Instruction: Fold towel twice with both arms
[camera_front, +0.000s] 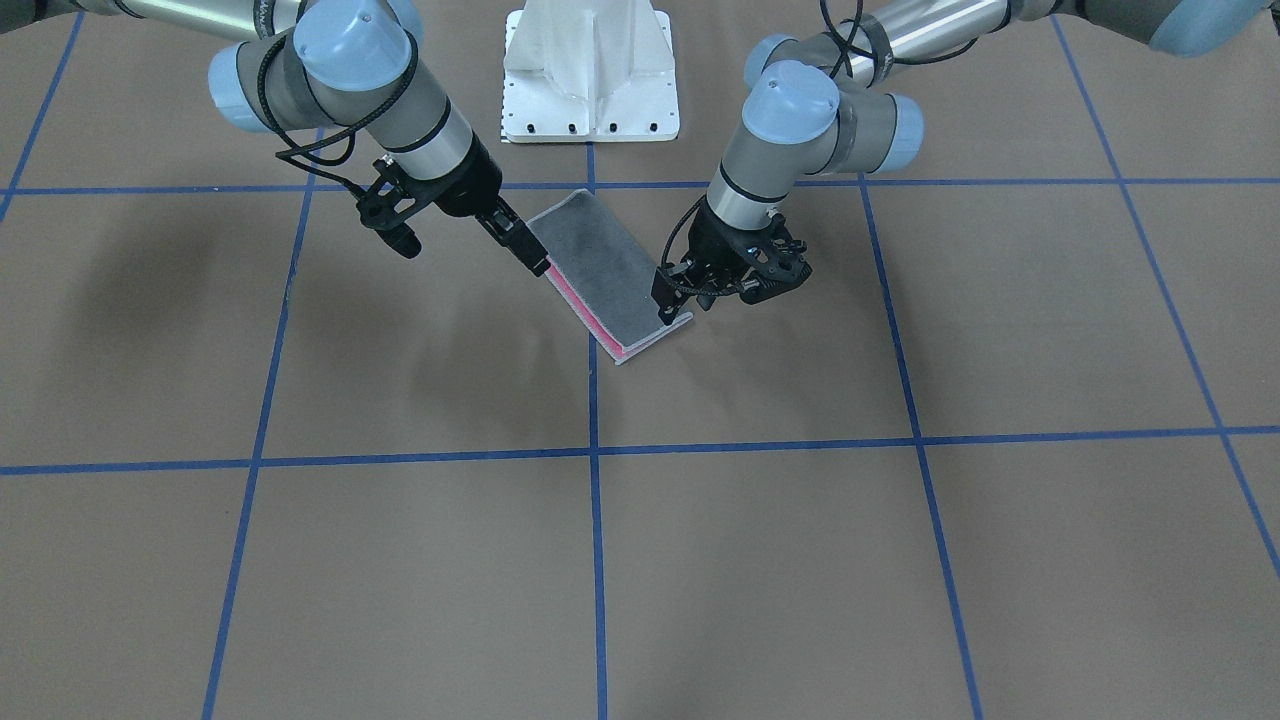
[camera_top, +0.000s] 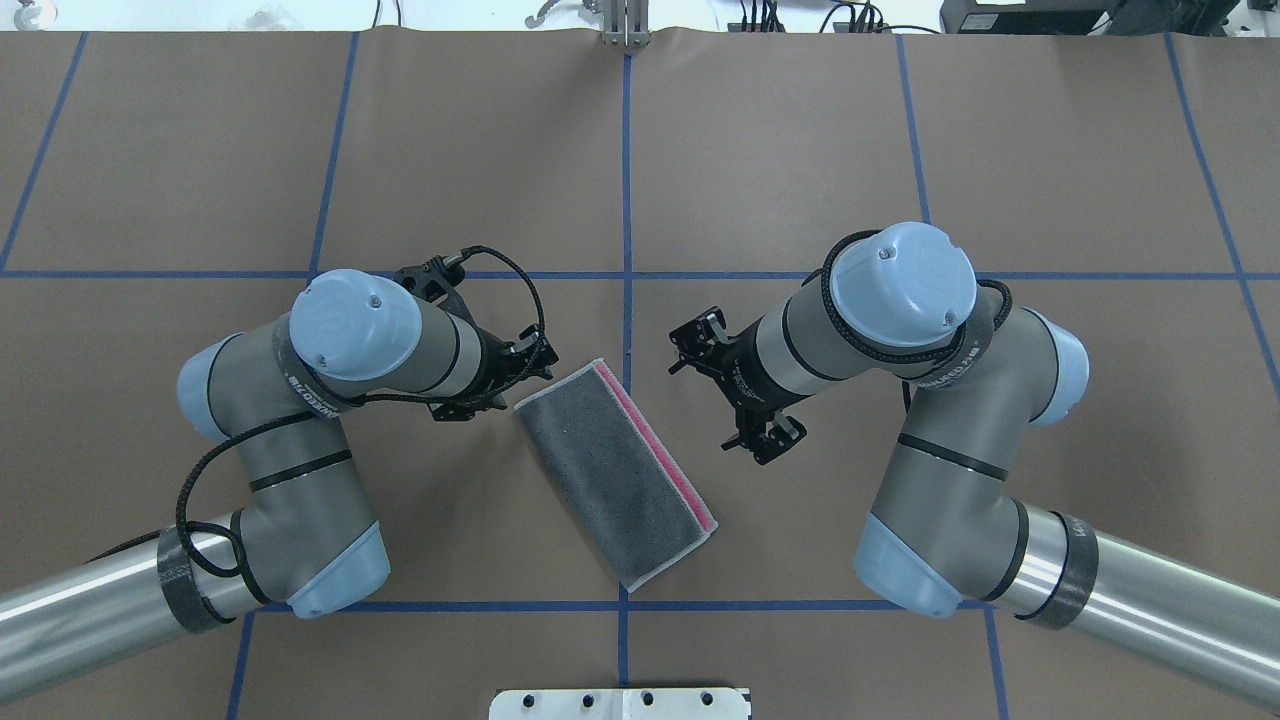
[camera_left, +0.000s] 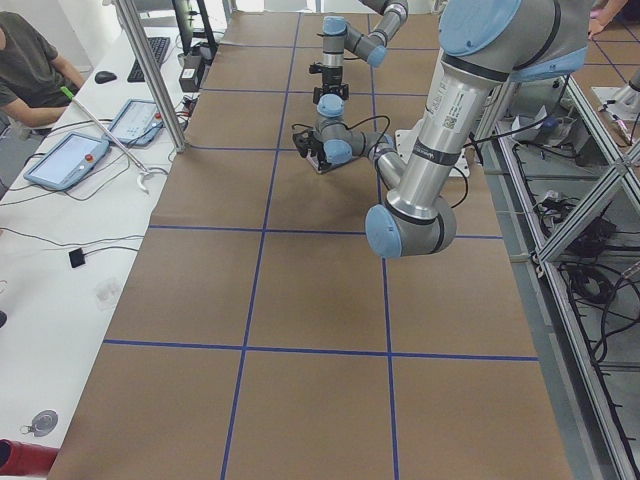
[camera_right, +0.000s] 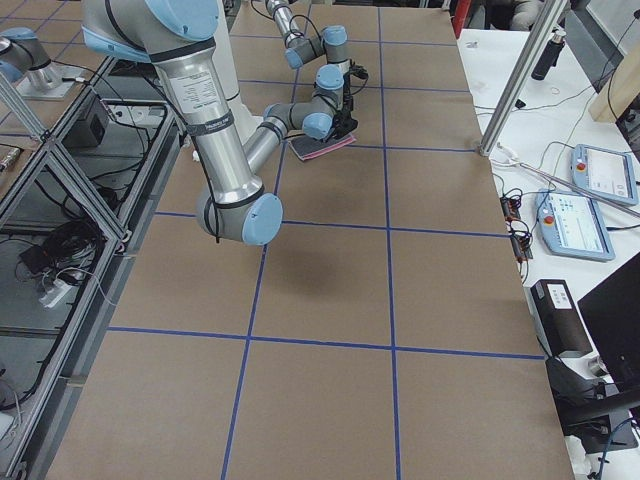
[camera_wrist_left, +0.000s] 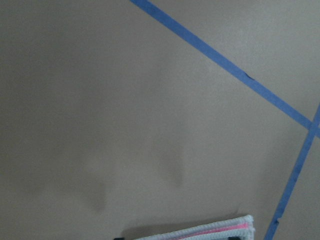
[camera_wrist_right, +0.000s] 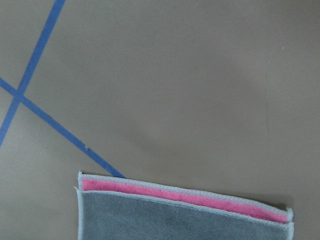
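The towel (camera_front: 605, 268) lies flat on the brown table, folded into a rectangle. Its dark grey face is up and a pink strip shows along one long edge (camera_top: 660, 445). My left gripper (camera_front: 666, 308) points down at the towel's corner on the grey fold side, and its fingers look slightly apart. My right gripper (camera_front: 540, 262) reaches in over the pink edge, its fingers showing as one narrow black bar, but it is wide open. The right wrist view looks down on the towel (camera_wrist_right: 180, 220) from above. Only a corner of the towel (camera_wrist_left: 220, 231) shows in the left wrist view.
The white pedestal base (camera_front: 590, 70) stands just behind the towel. Blue tape lines (camera_front: 596, 450) cross the brown table. A side desk with tablets (camera_left: 70, 160) and a seated person (camera_left: 30, 60) lies beyond the table's far edge.
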